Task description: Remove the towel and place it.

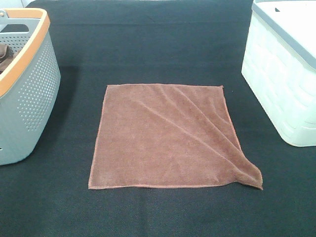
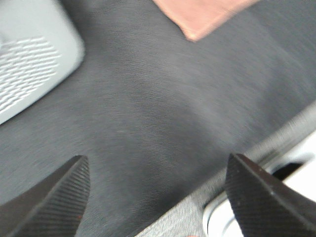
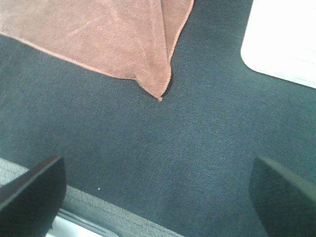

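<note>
The towel (image 1: 165, 136), a reddish-brown square cloth with stitched edges, lies spread on the black table cover, with a diagonal crease and its near right corner folded to a point. Neither arm shows in the exterior high view. In the left wrist view the left gripper (image 2: 158, 197) stands open over bare black cloth near the table's edge, with a corner of the towel (image 2: 202, 15) well ahead of it. The right gripper (image 3: 158, 192) is open too, nothing between its fingers, and the towel's pointed corner (image 3: 148, 74) lies ahead of it.
A grey perforated basket (image 1: 29, 94) with an orange rim stands at the left, a dark brown item inside it. A white lidded bin (image 1: 284, 79) stands at the right. The grey basket's corner (image 2: 34, 54) and the white bin (image 3: 281, 39) show in the wrist views.
</note>
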You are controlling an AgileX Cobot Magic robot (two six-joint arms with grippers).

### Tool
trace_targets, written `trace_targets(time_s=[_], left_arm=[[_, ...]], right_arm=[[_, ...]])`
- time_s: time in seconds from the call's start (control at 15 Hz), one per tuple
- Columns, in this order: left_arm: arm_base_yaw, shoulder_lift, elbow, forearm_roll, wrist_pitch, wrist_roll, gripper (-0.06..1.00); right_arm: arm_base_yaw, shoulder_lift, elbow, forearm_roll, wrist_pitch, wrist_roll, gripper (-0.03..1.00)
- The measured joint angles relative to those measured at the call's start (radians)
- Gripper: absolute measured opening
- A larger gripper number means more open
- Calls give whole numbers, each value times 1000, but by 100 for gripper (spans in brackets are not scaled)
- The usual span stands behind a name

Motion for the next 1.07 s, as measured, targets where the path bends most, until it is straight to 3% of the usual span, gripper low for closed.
trace_targets(time_s=[0.07, 0.27, 0.47, 0.6, 1.07], left_arm=[[0, 0, 0, 0, 0, 0, 73], [256, -158, 0, 14, -3, 0, 73], [389, -341, 0, 19, -3, 0, 73], [400, -402, 0, 19, -2, 0, 73], [400, -404, 1, 19, -2, 0, 73]], right_arm=[[0, 0, 0, 0, 0, 0, 95], [-137, -83, 0, 23, -5, 0, 95], [-251, -230, 1, 25, -7, 0, 95], [-281, -343, 1, 30, -4, 0, 95], [-281, -349, 1, 51, 8, 0, 95]])
